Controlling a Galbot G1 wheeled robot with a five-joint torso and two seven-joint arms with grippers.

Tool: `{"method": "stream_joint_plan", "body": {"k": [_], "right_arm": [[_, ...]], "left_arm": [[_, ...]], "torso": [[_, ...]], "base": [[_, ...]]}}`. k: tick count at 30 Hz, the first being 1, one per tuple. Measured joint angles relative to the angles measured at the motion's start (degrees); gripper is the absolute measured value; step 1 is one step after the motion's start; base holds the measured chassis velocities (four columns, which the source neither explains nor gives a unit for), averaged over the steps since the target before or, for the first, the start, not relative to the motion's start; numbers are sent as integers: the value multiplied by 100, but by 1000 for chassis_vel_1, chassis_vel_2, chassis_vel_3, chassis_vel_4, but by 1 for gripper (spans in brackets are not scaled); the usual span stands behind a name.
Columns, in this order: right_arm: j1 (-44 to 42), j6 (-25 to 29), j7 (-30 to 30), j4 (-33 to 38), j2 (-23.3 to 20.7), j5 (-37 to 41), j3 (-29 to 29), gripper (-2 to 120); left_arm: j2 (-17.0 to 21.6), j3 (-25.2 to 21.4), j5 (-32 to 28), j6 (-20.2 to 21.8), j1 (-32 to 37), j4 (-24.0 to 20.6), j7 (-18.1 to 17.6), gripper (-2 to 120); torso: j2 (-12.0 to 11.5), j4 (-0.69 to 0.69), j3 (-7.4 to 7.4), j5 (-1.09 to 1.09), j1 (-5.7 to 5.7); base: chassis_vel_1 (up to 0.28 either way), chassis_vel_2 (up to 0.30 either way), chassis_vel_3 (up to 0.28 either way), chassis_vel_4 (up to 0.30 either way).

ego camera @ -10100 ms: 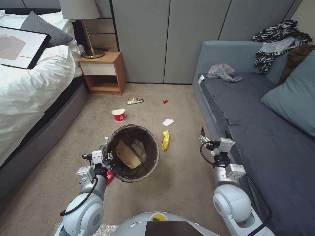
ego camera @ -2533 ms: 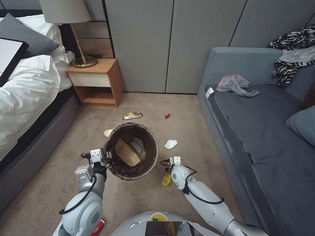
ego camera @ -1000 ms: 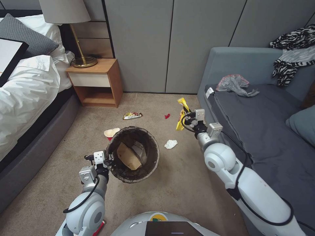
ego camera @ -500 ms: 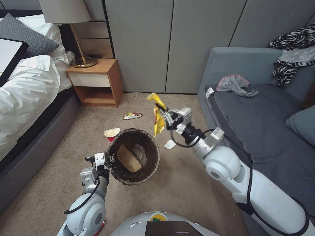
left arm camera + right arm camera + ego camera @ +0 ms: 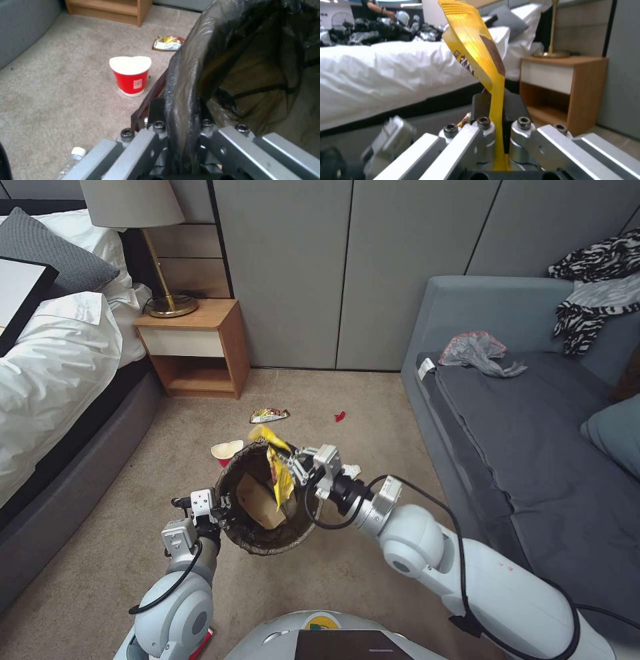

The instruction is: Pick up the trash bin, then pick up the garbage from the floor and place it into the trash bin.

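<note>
Bin's white body hidden under the dark liner, floor behind it blocked; red-and-white noodle cup [image 5: 227, 451] peeks out half-covered behind the rim, seen whole and upright on the carpet in left wrist view [image 5: 130, 75]. White tissue [image 5: 350, 471] mostly masked by the R arm.

Left gripper [image 5: 220, 505] clamped narrow on the near-left rim of the trash bin [image 5: 248, 533]; wrist cam shows liner pinched between the fingers [image 5: 156, 110]. Bin sits off-vertical, mouth facing up w/ tan paper [image 5: 257, 502] inside.

Right gripper [image 5: 292, 471] over the bin's far rim, closed tight on the yellow snack wrapper [image 5: 277, 468]. Wrapper's long axis roughly vertical: lower end hangs into the bin mouth, upper end bends over toward the bed side. Right wrist view has it standing up from the fingers [image 5: 513, 107], top curling over [image 5: 476, 50].

Farther off on carpet: foil wrapper [image 5: 269, 415], small red scrap [image 5: 340, 416].
</note>
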Motion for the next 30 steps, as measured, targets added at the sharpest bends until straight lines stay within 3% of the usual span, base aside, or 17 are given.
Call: {"method": "stream_joint_plan", "body": {"k": [17,22,30], "right_arm": [[67,100,22,-586,167,-263,-494,-1],[126,96,99,-817,209,-372,-601,24],[149,39,278,-935,278,-490,-664,48]], "left_arm": [[-9,-18,-33,-4,-19,-41,-4,0],[-7,-30,-51,-15,-20,-59,-8,0],[-15,-16,-64,-19,-61,-51,-17,0]], "torso": [[0,0,0,1,0],[0,1,0,0,0],[0,0,-1,1,0]], "base": [[0,0,0,0],[0,0,0,0],[0,0,0,0]]}}
